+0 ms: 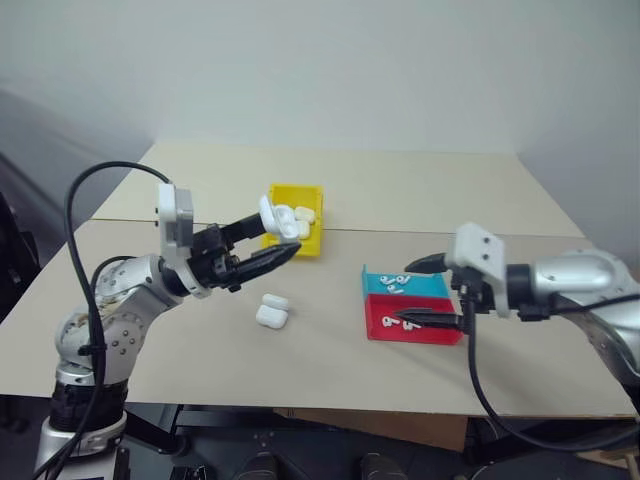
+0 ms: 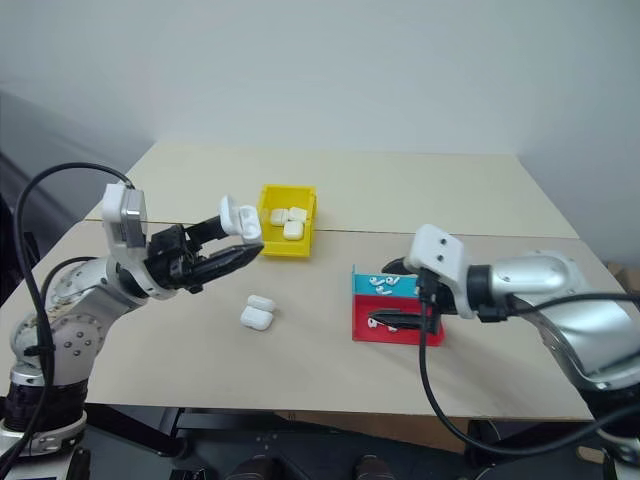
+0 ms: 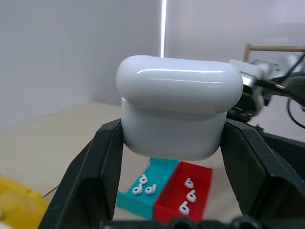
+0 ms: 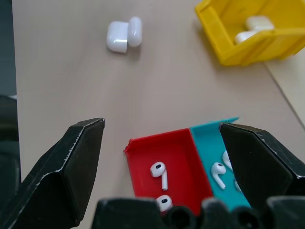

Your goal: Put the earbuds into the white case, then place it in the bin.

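Now I see my left gripper [image 1: 282,240] raised above the surface [image 1: 400,200], its fingers pinching the white case [image 3: 176,112] from both sides; the lid of this case is wide open. It hangs in the air just in front of the yellow bin [image 1: 297,193], which has several white cases inside. A second case [image 1: 272,311] lies open on the surface, below the held one. My right gripper [image 1: 425,291] hovers over the red tray [image 4: 162,155] and the teal tray [image 4: 214,143], which stand side by side, touching. Its fingers are spread wide and hold nothing. The earbuds [image 4: 159,174] lie in both trays.
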Tool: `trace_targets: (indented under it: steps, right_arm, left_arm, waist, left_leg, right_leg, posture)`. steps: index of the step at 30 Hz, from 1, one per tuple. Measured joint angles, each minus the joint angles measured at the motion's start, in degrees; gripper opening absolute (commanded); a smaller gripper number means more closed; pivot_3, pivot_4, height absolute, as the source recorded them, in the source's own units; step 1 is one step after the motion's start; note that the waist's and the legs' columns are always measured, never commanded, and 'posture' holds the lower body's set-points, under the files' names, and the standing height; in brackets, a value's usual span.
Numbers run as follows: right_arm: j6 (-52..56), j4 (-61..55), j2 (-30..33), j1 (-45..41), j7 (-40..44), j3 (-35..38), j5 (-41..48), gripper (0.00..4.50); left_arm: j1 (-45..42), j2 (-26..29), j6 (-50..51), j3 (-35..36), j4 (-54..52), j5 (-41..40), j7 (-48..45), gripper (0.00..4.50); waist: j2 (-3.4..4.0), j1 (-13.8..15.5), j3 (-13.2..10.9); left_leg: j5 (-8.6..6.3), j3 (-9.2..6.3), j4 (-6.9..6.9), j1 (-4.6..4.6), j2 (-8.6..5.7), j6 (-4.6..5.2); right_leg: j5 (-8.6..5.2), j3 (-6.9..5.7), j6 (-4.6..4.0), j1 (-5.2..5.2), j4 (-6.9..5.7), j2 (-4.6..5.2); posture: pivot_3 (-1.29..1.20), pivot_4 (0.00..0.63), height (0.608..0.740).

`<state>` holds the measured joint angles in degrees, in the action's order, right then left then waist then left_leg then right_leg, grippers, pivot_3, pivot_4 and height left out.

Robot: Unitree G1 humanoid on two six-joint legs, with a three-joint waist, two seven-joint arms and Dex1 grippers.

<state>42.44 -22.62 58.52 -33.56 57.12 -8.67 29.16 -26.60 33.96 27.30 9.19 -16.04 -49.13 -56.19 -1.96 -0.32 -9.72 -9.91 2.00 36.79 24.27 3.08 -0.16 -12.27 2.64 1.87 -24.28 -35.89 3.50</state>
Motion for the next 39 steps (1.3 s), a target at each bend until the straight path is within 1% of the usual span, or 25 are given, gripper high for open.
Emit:
trace_targets:
  steps: [3, 4, 6, 9, 14, 19, 26, 31, 34, 37, 38, 39]
  right_arm:
    - [3.3, 2.7, -0.5, -5.3, 1.8, -7.3, -4.2, 4.50]
    - [3.5, 3.8, -1.0, -6.9, 2.4, -9.8, -6.0, 4.32]
    - [3.9, 5.8, -1.9, -9.0, 3.9, -13.8, -8.9, 3.89]
    - [3.9, 8.8, -3.8, -11.9, 6.2, -18.9, -13.3, 2.87]
    - [5.2, 12.7, -7.2, -15.3, 7.8, -23.9, -18.3, 2.87]
    - [4.4, 15.7, -9.3, -15.4, 7.8, -26.5, -23.5, 2.87]
    - [2.3, 21.0, -13.3, -15.4, 7.8, -27.1, -28.6, 2.87]
    - [0.9, 23.1, -14.1, -15.2, 8.7, -27.1, -30.8, 2.87]
    - [-0.1, 23.2, -14.5, -14.7, 9.1, -27.1, -31.4, 2.25]
    - [-0.8, 23.3, -15.1, -14.5, 9.3, -27.1, -32.4, 1.21]
    - [-0.8, 23.3, -15.3, -14.3, 9.3, -26.9, -32.4, 0.95]
    - [-0.8, 23.2, -15.4, -14.3, 9.4, -26.8, -32.4, 0.95]
  left_arm:
    - [-0.3, -1.4, -2.5, -1.5, 0.7, 1.1, -3.2, 2.78]
    - [-0.3, -1.8, -3.1, -1.7, 0.8, 1.4, -4.1, 2.78]
    - [-0.4, -2.1, -3.7, -2.2, 0.8, 1.8, -5.7, 2.78]
    - [-0.2, -2.4, -4.6, -2.8, 0.8, 1.8, -7.9, 2.78]
    - [1.0, -2.3, -4.6, -3.6, -0.3, 1.7, -10.8, 2.78]
    - [2.1, -2.3, -4.6, -3.9, -1.2, 1.8, -11.4, 2.78]
    - [2.2, -2.4, -4.7, -4.4, -2.1, 2.0, -11.3, 2.78]
    - [2.2, -2.4, -4.7, -4.4, -2.2, 2.0, -10.8, 2.78]
    - [2.2, -2.4, -4.7, -4.4, -2.2, 2.1, -10.7, 2.78]
    - [2.2, -2.4, -4.7, -4.4, -2.4, 2.1, -10.6, 2.78]
    - [2.3, -2.4, -4.7, -4.4, -2.5, 2.1, -10.6, 2.78]
    - [2.3, -2.4, -4.7, -4.4, -2.5, 2.1, -10.6, 2.78]
  waist:
    - [0.00, -0.3, 0.0]
    - [0.00, -0.4, 0.0]
    - [0.00, -0.4, 0.0]
    - [0.00, -0.4, 0.0]
    - [0.00, -0.5, 0.0]
    - [0.00, -0.4, 0.0]
    - [0.01, -0.5, 0.0]
    - [0.01, -0.5, 0.0]
    - [0.01, -0.5, 0.0]
    - [0.01, -0.5, 0.0]
    - [0.01, -0.5, 0.0]
    - [0.01, -0.5, 0.0]
  left_leg:
    - [0.00, 0.00, 0.00, 0.05, -0.01, 0.01]
    - [0.00, 0.00, 0.00, 0.06, -0.01, 0.01]
    - [0.00, 0.00, 0.00, 0.07, -0.01, 0.01]
    - [0.00, 0.00, 0.00, 0.07, 0.00, 0.02]
    - [0.00, 0.00, 0.00, 0.04, 0.00, 0.02]
    - [0.01, 0.00, 0.01, 0.04, 0.00, 0.02]
    - [0.01, 0.00, 0.02, 0.03, 0.00, 0.03]
    - [0.01, 0.00, 0.01, 0.03, 0.01, 0.03]
    - [0.01, 0.00, 0.01, 0.03, 0.01, 0.03]
    - [0.01, 0.00, 0.01, 0.01, 0.01, 0.03]
    - [0.01, 0.00, 0.01, 0.01, 0.01, 0.03]
    - [0.01, 0.00, 0.01, -0.01, 0.01, 0.03]
  right_leg:
    - [-0.01, 0.01, 0.02, -0.02, 0.03, 0.01]
    - [-0.01, 0.01, 0.02, -0.02, 0.03, 0.01]
    - [-0.01, 0.01, 0.03, -0.04, 0.02, 0.00]
    - [-0.03, 0.00, 0.07, -0.06, -0.01, 0.00]
    - [-0.02, 0.00, 0.08, -0.07, -0.08, -0.02]
    - [-0.02, 0.00, 0.08, -0.08, -0.09, -0.02]
    - [-0.02, 0.00, 0.08, -0.08, -0.13, -0.03]
    - [-0.02, -0.01, 0.09, -0.08, -0.13, -0.04]
    - [-0.02, 0.00, 0.09, -0.08, -0.13, -0.04]
    - [-0.02, -0.01, 0.10, -0.08, -0.14, -0.04]
    - [-0.02, -0.01, 0.09, -0.07, -0.15, -0.04]
    - [-0.02, -0.01, 0.09, -0.06, -0.15, -0.04]
  posture:
    - [0.00, 0.150, 0.740]
    - [0.00, 0.150, 0.740]
    - [0.00, 0.150, 0.740]
    - [0.00, 0.150, 0.740]
    - [0.00, 0.150, 0.740]
    - [0.00, 0.150, 0.740]
    - [0.00, 0.150, 0.740]
    - [0.00, 0.150, 0.740]
    - [0.00, 0.150, 0.740]
    - [0.00, 0.150, 0.740]
    - [0.00, 0.150, 0.740]
    - [0.00, 0.150, 0.740]
